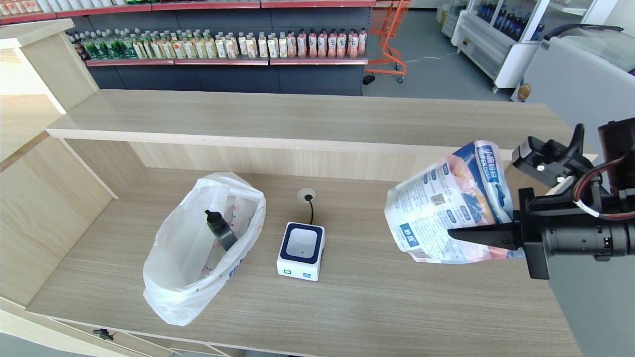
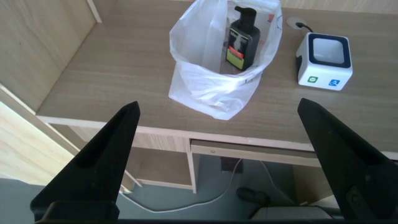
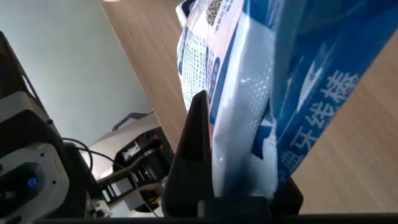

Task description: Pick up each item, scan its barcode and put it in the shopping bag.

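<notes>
- Right pincer [image 1: 461,229] grasps the packet [image 1: 446,203], aloft at the scanner's [image 1: 301,250] 3 o'clock.
- Left pincer [image 2: 217,106] released, spread wide.
- Shopping bag [image 1: 178,267] at scanner's 9 o'clock holds a black bottle [image 1: 221,230].

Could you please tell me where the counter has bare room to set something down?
The counter is bare to the right of the scanner, below the held pouch, and along its front edge. The upper ledge behind is also free. It is tight between the shopping bag and the scanner.
</notes>
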